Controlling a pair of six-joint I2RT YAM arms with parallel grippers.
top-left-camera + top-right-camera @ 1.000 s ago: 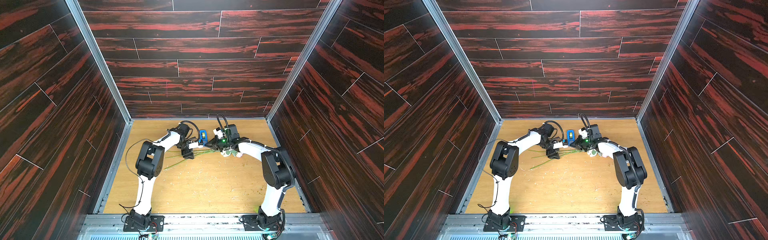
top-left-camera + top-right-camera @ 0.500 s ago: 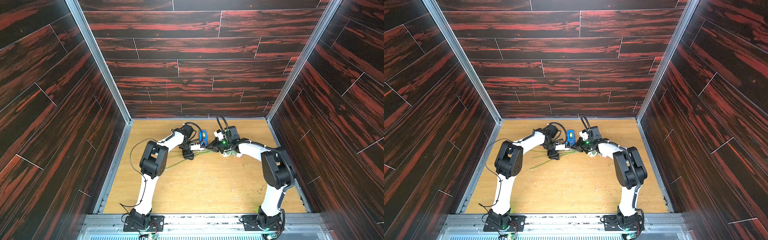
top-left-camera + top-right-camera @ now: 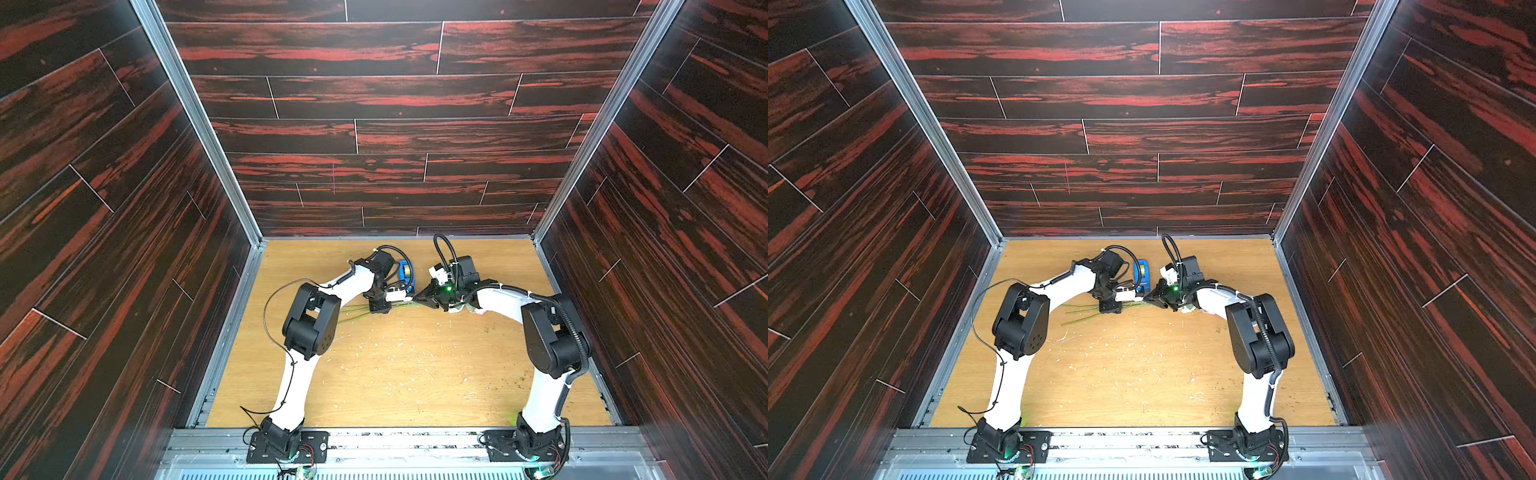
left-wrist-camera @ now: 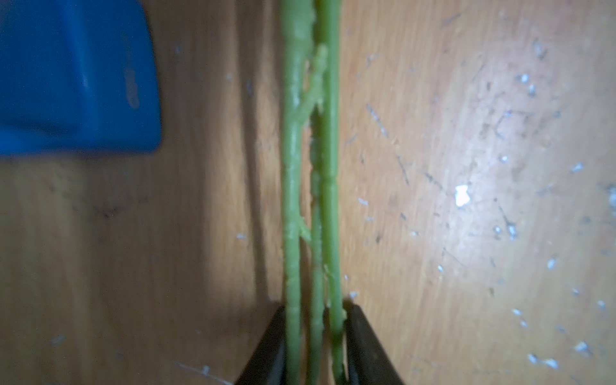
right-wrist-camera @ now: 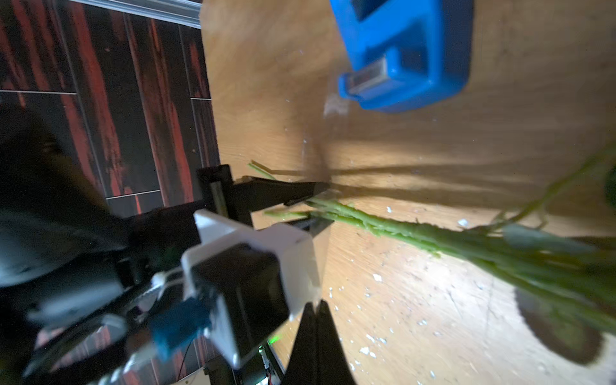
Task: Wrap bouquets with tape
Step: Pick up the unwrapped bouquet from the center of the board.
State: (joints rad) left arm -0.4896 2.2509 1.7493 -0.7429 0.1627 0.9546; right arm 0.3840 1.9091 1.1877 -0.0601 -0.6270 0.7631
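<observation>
The bouquet's green stems [image 4: 293, 166] lie on the wooden floor, and my left gripper [image 4: 315, 310] is closing on three of them side by side. Both top views show this gripper [image 3: 380, 306] [image 3: 1111, 307] over the stems [image 3: 353, 309] [image 3: 1079, 309]. The tape sits in a blue dispenser [image 3: 405, 272] [image 3: 1142, 272] [image 5: 416, 50] just behind them. My right gripper [image 5: 316, 305] [image 3: 417, 297] is shut, with nothing visible between its fingers, close to the left wrist. In the right wrist view the stems [image 5: 383, 226] run out to leaves; the blooms are mostly hidden beneath the right arm.
The wooden floor [image 3: 407, 374] is strewn with small white and green scraps. Dark red-streaked walls close it in on three sides. A metal rail [image 3: 415, 440] carrying both arm bases runs along the front edge.
My left arm has shifted a little to the right, towards the dispenser, and its jaws have closed in on the stems. The right arm has dipped a little.
</observation>
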